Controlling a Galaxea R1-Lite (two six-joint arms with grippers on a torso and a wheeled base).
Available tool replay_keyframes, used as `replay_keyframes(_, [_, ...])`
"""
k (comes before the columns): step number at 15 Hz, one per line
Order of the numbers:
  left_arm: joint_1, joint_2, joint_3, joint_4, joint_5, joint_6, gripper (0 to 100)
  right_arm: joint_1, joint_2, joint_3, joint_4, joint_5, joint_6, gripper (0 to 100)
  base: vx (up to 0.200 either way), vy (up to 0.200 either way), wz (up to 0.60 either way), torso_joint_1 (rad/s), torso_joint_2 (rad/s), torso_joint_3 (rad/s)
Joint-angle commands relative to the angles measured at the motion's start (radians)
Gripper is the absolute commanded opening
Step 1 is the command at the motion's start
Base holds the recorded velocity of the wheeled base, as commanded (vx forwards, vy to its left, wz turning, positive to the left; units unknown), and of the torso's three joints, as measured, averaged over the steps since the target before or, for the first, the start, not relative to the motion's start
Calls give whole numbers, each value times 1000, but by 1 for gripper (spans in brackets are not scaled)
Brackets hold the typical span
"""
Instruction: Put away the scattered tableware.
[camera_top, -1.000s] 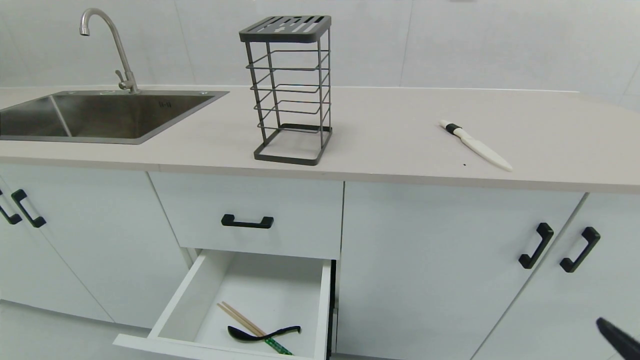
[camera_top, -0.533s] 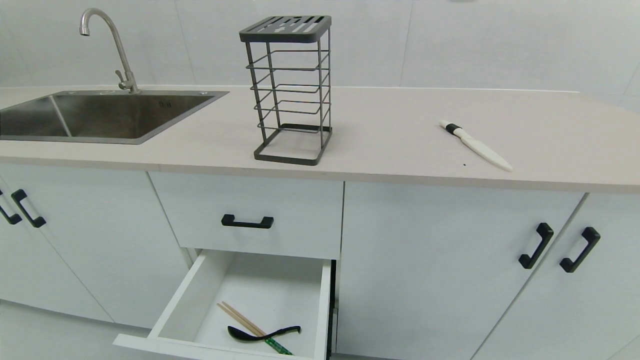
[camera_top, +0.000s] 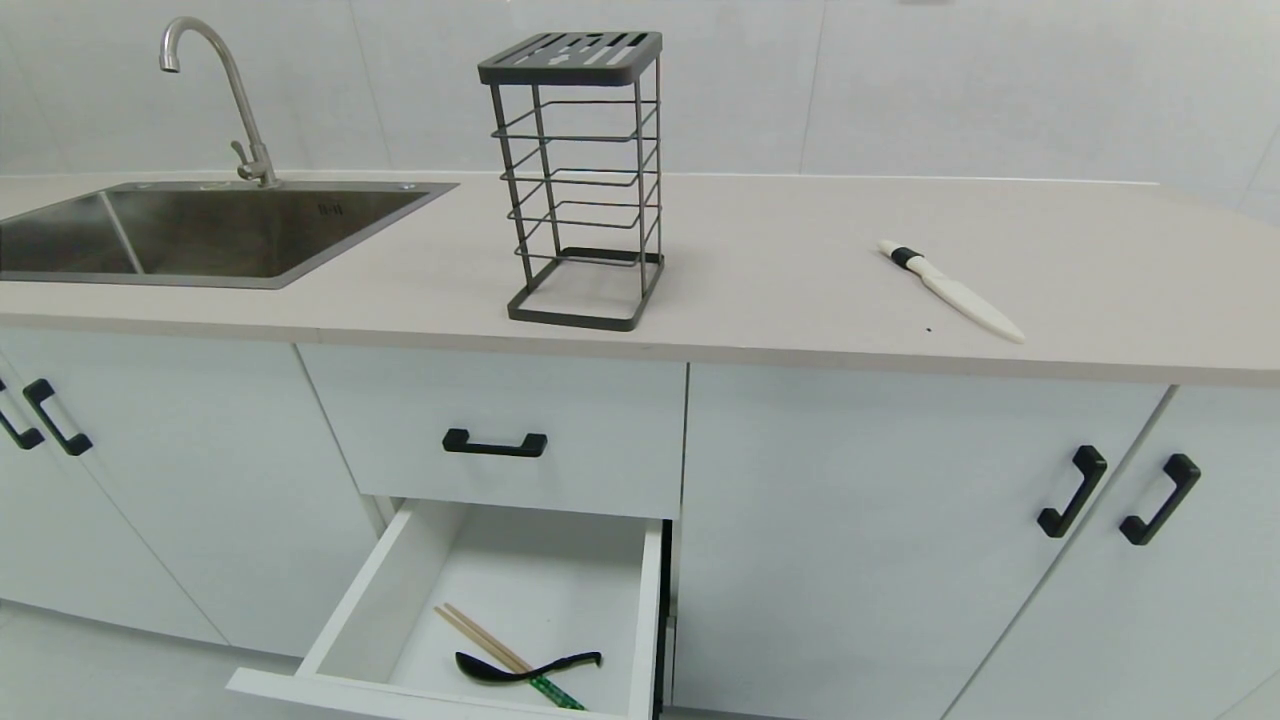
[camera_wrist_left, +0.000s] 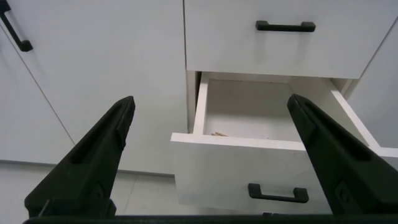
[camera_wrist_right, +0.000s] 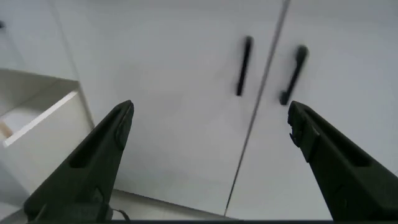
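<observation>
The left gripper (camera_wrist_left: 210, 99) has its fingers spread wide and holds nothing. It faces the open drawer (camera_wrist_left: 249, 144), low in the middle cabinet. The right gripper (camera_wrist_right: 210, 106) is likewise agape and empty, facing two cabinet doors further right, each with a black handle (camera_wrist_right: 244, 65). In the drawer lie a pair of chopsticks (camera_top: 480, 632) with a black spoon (camera_top: 530, 667) across them. The spoon covers part of them, and the drawer's front rim hides their near tips. On the counter (camera_top: 800, 230), to the right, a white knife (camera_top: 955, 292) lies well apart from the wire rack (camera_top: 580, 180). A mark on the far wall of the sink (camera_top: 250, 235) is too small to read.
</observation>
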Motion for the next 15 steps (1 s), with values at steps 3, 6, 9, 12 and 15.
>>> replay_keyframes(3, [0, 1, 0, 0, -14, 9, 100, -1, -8, 0, 1, -1, 11, 100, 0, 0, 0, 0, 0, 0])
replay_keyframes(6, [6, 10, -123, -141, -16, 9, 100, -1, -8, 0, 1, -1, 11, 100, 0, 0, 0, 0, 0, 0])
replay_keyframes(9, [-28, 96, -241, 89, -34, 9, 100, -1, -8, 0, 1, -1, 11, 100, 0, 0, 0, 0, 0, 0])
replay_keyframes(12, [-75, 351, -227, 196, -85, 8, 100, -1, -8, 0, 1, -1, 11, 100, 0, 0, 0, 0, 0, 0])
replay_keyframes(15, [-91, 633, -233, 187, -108, 17, 100, -1, -8, 0, 1, -1, 11, 100, 0, 0, 0, 0, 0, 0])
